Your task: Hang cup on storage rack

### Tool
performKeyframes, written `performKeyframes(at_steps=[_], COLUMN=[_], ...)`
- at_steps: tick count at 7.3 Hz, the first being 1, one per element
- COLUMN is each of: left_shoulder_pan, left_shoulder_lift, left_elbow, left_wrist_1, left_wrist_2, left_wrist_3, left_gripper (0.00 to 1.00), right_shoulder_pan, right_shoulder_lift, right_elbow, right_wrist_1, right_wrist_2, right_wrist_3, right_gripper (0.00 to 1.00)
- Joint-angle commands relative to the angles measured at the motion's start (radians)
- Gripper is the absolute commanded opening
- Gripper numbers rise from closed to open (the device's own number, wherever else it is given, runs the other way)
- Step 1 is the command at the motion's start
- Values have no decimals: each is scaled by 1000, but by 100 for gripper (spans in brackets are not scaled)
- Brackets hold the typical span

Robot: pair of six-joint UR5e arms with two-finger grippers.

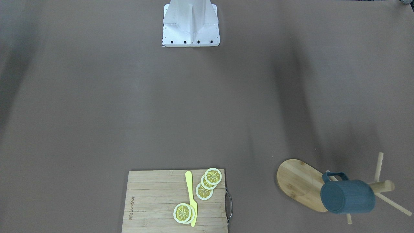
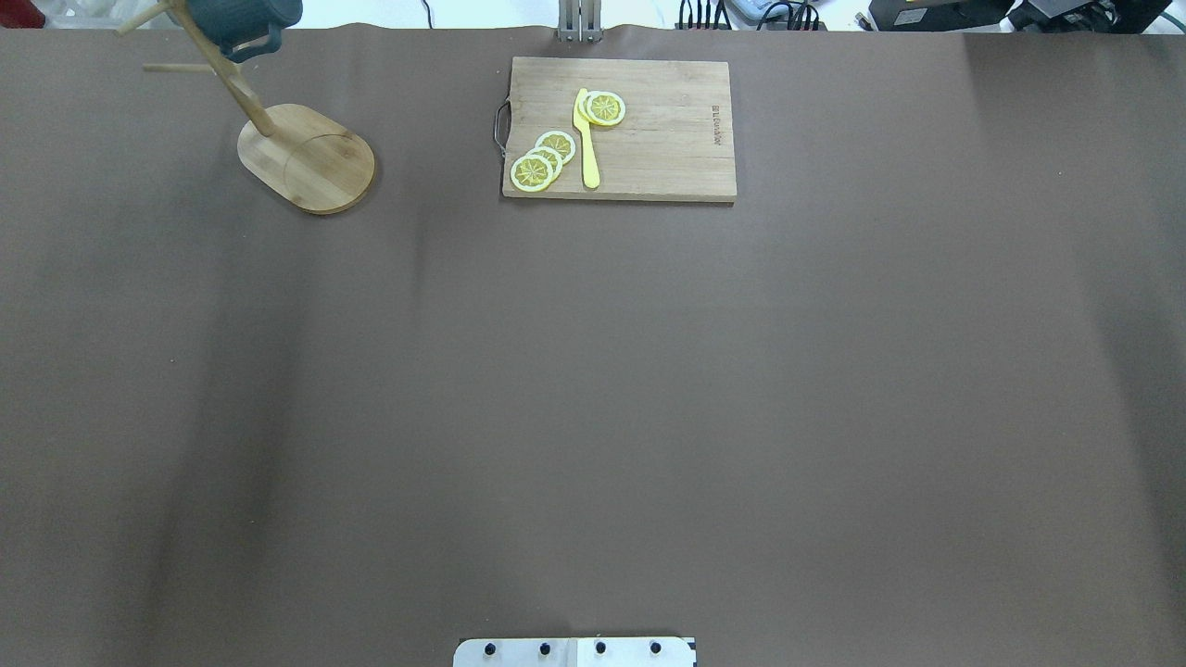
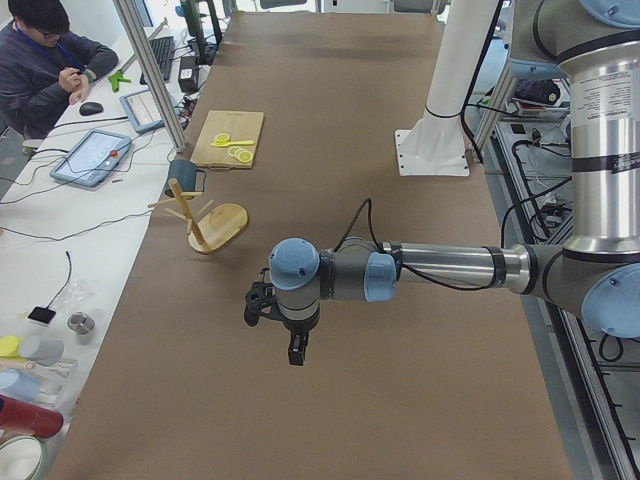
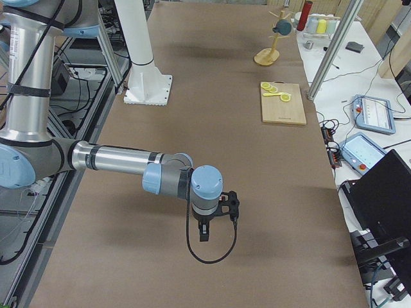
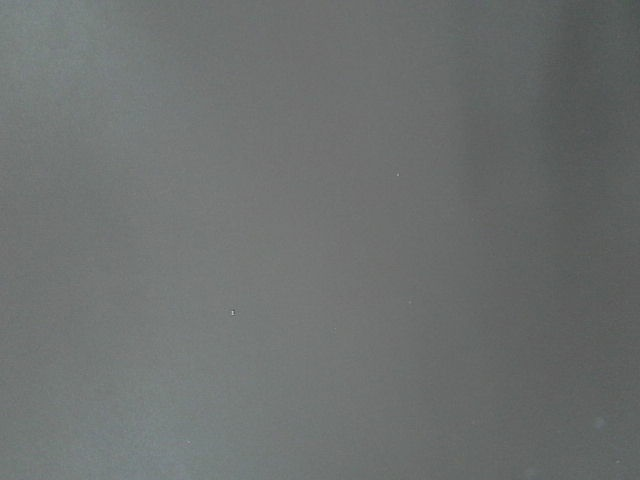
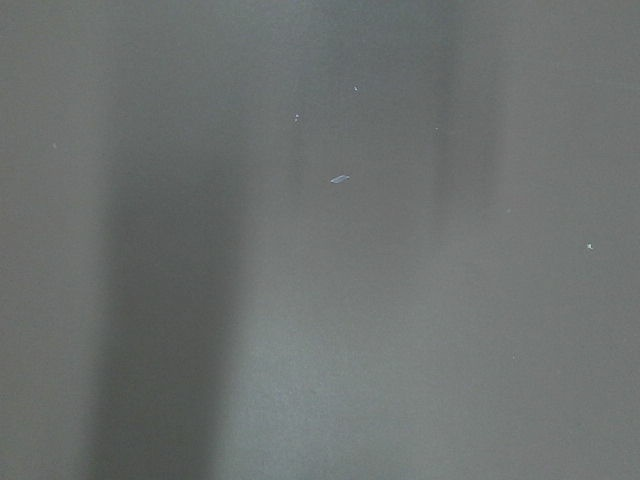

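The dark blue-grey cup (image 1: 347,196) hangs by its handle on a peg of the wooden storage rack (image 1: 299,186), at the table's far left corner from the robot. Both also show in the overhead view, the cup (image 2: 243,14) above the rack's oval base (image 2: 310,159). My left gripper (image 3: 297,350) shows only in the exterior left view, pointing down above bare table, far from the rack (image 3: 222,225). My right gripper (image 4: 204,234) shows only in the exterior right view, also above bare table. I cannot tell whether either is open or shut. Both wrist views show only the brown table.
A wooden cutting board (image 2: 667,139) with several lemon slices (image 2: 542,162) and a yellow knife (image 2: 587,139) lies at the far middle. The robot's base plate (image 1: 190,32) stands at the near edge. A seated person (image 3: 50,60) is beside the table's far side.
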Motion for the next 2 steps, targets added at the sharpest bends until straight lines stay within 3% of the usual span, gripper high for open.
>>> performKeyframes(at_steps=[1,2], left_shoulder_pan=[0,1], left_shoulder_lift=[1,-1], left_elbow=[0,0], left_wrist_1=[0,0], left_wrist_2=[0,0], left_wrist_3=[0,0], left_gripper=[99,99], right_shoulder_pan=[0,0], right_shoulder_lift=[0,0], right_elbow=[0,0], right_wrist_1=[0,0], right_wrist_2=[0,0], right_wrist_3=[0,0], right_gripper=[100,100])
